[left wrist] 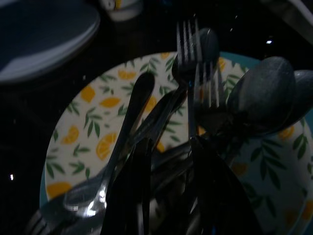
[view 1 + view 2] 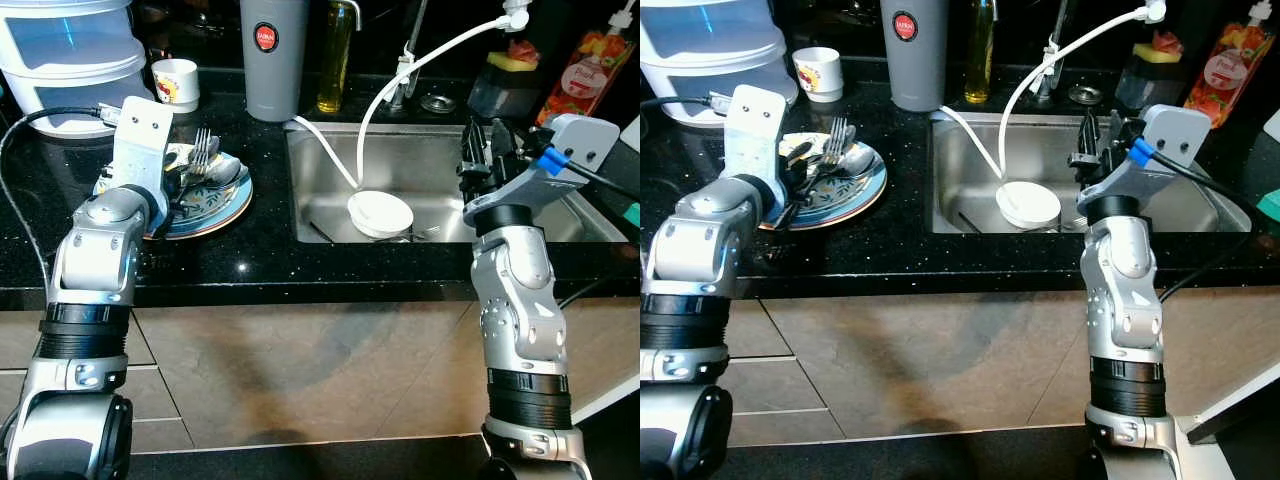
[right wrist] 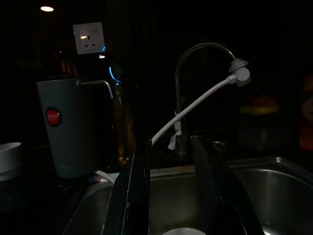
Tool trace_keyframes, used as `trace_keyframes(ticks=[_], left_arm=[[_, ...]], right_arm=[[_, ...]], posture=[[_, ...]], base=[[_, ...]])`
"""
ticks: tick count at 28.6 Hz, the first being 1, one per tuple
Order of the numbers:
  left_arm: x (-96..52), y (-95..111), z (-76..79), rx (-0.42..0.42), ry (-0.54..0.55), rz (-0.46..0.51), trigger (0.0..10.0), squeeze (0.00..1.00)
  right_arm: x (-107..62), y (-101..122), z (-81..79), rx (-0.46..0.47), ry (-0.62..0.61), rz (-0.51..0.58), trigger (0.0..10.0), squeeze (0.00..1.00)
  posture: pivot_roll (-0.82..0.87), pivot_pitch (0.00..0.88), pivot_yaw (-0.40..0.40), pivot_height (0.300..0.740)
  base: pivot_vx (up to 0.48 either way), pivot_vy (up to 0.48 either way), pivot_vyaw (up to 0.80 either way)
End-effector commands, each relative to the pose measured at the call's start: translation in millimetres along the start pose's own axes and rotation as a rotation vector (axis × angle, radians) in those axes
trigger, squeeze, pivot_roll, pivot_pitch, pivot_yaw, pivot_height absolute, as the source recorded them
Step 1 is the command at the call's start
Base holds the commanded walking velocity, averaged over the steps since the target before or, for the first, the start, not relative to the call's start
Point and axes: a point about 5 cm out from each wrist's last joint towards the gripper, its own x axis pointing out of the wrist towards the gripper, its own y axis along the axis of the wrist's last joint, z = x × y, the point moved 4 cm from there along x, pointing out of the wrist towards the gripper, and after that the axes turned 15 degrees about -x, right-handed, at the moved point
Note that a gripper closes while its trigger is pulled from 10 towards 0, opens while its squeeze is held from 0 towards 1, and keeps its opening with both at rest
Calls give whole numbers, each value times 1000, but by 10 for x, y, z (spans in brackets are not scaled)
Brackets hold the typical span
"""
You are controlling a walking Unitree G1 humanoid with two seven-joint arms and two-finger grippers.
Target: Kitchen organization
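A lemon-patterned plate (image 2: 225, 205) lies on the black counter left of the sink, heaped with forks (image 2: 203, 148), spoons (image 1: 264, 93) and other cutlery. My left gripper (image 2: 185, 190) is low over the plate's near side. Its open black fingers (image 1: 132, 196) straddle a bundle of cutlery handles, and I cannot tell whether they touch. My right gripper (image 2: 485, 150) hovers above the right part of the steel sink (image 2: 440, 160), open and empty, pointing toward the tap. A white bowl (image 2: 380, 212) rests in the sink.
A white hose (image 2: 420, 55) runs from the tap (image 3: 195, 49) down into the sink. A grey container (image 2: 272, 55), oil bottle (image 2: 335, 55), mug (image 2: 176, 82) and stacked white tubs (image 2: 70, 60) line the back. A soap pump bottle stands at the right.
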Motion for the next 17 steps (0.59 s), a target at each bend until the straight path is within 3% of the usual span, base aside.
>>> trace_keyframes(ticks=[1, 5, 9, 14, 15, 16, 17], left_arm=[[-16, -78, 63, -40, -25, -34, 10000, 0], [-32, -126, 166, -95, -76, -58, 10000, 0], [-54, -113, 235, -97, -106, -54, 10000, 0], [-52, -176, 202, -103, -88, -77, 10000, 0], [-53, -220, 158, -113, -68, -94, 6275, 0], [-53, -220, 158, -113, -68, -94, 6275, 0], [-53, -236, 140, -115, -58, -100, 4902, 0]], right_arm=[[0, -23, 12, 3, 2, -7, 10000, 0], [3, -22, 3, 4, 3, -6, 10000, 0], [2, -21, 3, 4, 5, -5, 10000, 0], [2, -24, 5, 4, 5, -7, 10000, 0], [2, -25, 4, 4, 5, -6, 10000, 0], [2, -25, 4, 4, 5, -6, 10000, 0], [3, -25, 4, 4, 6, -6, 10000, 0]], posture=[[95, 32, -28, 740], [94, 31, -29, 740], [91, 30, -29, 740], [91, 29, -30, 740], [92, 29, -31, 740], [92, 29, -31, 740], [92, 29, -31, 740]], base=[[0, 0, 0], [0, 0, 0], [0, 0, 0], [0, 0, 0], [0, 0, 0], [0, 0, 0], [0, 0, 0]])
